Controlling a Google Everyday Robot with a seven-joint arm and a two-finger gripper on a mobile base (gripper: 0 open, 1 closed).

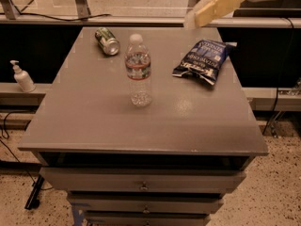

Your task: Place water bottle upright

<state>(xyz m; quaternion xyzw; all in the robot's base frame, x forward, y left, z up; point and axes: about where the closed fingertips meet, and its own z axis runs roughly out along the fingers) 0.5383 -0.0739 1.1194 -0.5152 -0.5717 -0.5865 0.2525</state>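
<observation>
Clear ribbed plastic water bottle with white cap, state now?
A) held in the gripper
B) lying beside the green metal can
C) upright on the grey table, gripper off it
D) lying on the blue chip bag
C: the water bottle stands cap-up on the grey table, while the gripper is up at the view's top edge, apart from it.

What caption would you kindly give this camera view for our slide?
Water bottle stands upright on the grey cabinet top; gripper hovers apart at upper right.
</observation>
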